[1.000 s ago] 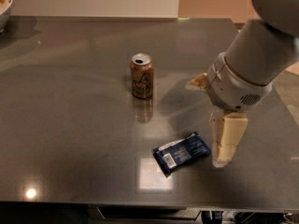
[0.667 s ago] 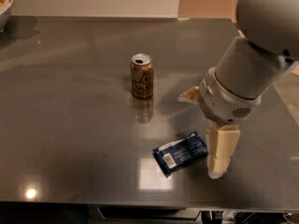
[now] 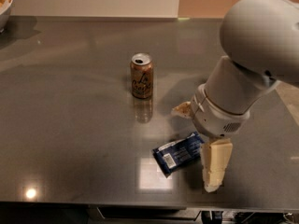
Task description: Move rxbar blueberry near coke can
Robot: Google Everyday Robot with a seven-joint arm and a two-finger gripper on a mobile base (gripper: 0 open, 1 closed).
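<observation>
One arm only, so no choosing between sides. Finds the rxbar blueberry (image 3: 179,153) flat on the grey table (image 3: 70,139), toward the near edge, long axis running from lower left to upper right in the picture. Finds the gripper (image 3: 193,148) low at the bar's upper-right end, spread wide and holding nothing: one cream finger (image 3: 216,164) hanging just beside that end on the near side, the other (image 3: 181,109) poking out behind, with the bar's end seemingly between them. Cannot tell whether either finger touches the wrapper. Calls, by that layout, for closing across the bar's short width rather than along its length. Shows no red coke can anywhere; only a brown-gold can (image 3: 141,76) upright, well apart to the upper left, and a bowl (image 3: 3,6) at the far left corner. Leaves the destination unsettled from here.
</observation>
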